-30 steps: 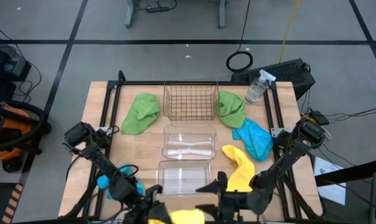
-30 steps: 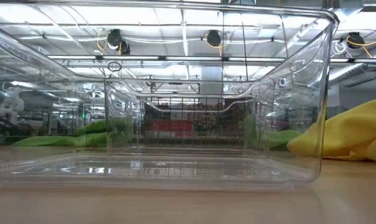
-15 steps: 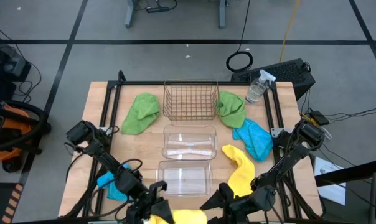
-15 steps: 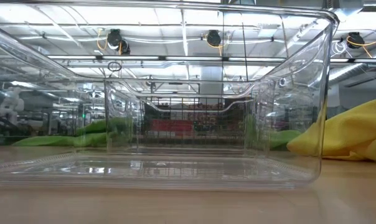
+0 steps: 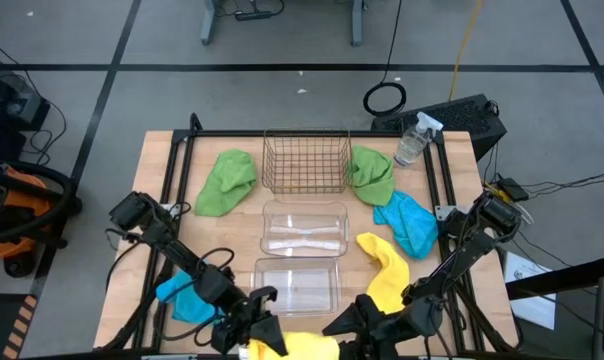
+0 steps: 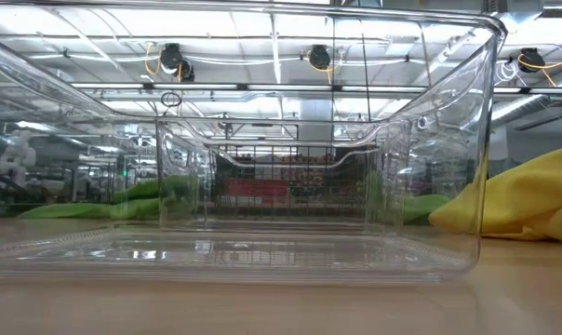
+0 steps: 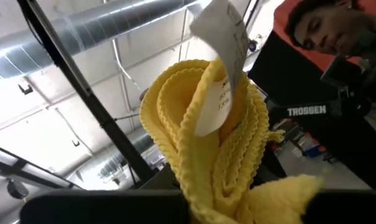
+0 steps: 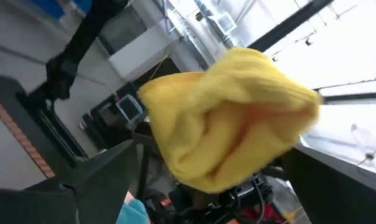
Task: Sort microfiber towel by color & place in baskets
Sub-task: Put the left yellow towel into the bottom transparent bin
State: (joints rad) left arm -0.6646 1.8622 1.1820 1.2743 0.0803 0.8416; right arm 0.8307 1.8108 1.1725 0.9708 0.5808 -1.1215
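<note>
Over the last second my right gripper (image 5: 350, 322) has spread its fingers wide and slid back toward the near table edge, ready to grasp the yellow towel (image 5: 297, 347), while my left gripper (image 5: 254, 325) has come in closer and stays clamped on that same cloth. So the handover is still to come: the towel now hangs from my left fingers alone, its folds and white tag (image 7: 219, 68) bunched right in front of my left wrist camera, with a person in the room behind it.

It sits just nearer than the near clear basket (image 5: 297, 284), which holds nothing, and I judge that is where the towel goes afterwards. The second yellow towel (image 5: 387, 272) lies just right of that basket. A blue towel (image 5: 179, 298) lies to its left beside my left arm.

Beyond it stands the second clear basket (image 5: 303, 229), then the copper wire basket (image 5: 304, 160), both without cloths. Green towels lie on either side of the wire one, left (image 5: 225, 181) and right (image 5: 372, 174), with another blue towel (image 5: 407, 222) right of the second clear basket.
</note>
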